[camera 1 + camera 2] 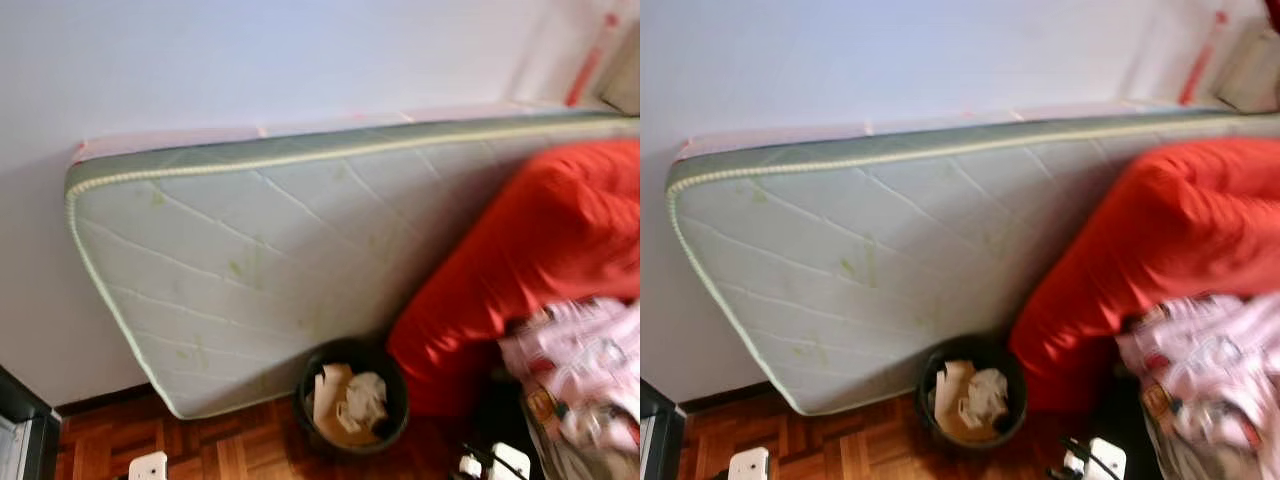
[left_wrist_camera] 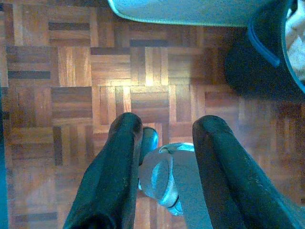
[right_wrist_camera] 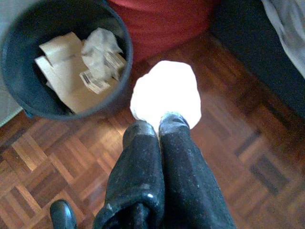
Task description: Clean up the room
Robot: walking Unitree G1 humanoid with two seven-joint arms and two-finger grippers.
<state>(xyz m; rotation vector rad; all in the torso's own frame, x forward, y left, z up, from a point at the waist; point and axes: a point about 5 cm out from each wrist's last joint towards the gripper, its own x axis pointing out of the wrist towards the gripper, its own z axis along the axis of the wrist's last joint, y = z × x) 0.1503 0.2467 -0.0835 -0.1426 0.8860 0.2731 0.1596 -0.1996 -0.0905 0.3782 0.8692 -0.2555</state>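
My left gripper [image 2: 162,138] hangs low over the brown parquet wood floor [image 2: 71,95], its two black fingers spread wide with nothing between them. The shiny silver rounded shape between and below them looks like part of my own body rather than litter. Ahead of that gripper, at the far edge of its sight, is the bottom corner of the pale green quilted mattress [image 1: 260,270] that leans on its long side against the white wall [image 1: 250,60], and beside it the rim of the round dark waste bin [image 1: 350,400].

The bin stands on the floor in front of the mattress, already holding torn brown cardboard pieces [image 3: 62,71] and crumpled white paper [image 3: 100,45], so I judge that some of the tidying is done.

My right gripper [image 3: 159,126] has its fingers pressed together on a crumpled white wad of paper [image 3: 166,93], pinched at its near edge and washed out by glare. The wad hangs just beside the bin's rim, on the outside and above the floor, not yet over the opening. Moving it over the opening and dropping it in is, I think, the step in hand.

Beyond my right gripper sits a big red soft cushion [image 1: 530,260], and further right a blurred heap of pink and white patterned fabric [image 1: 590,370], which may still need sorting.

One scrap in the bin carries dark printed marks, but they are too small to read, and I can make out no brand anywhere.
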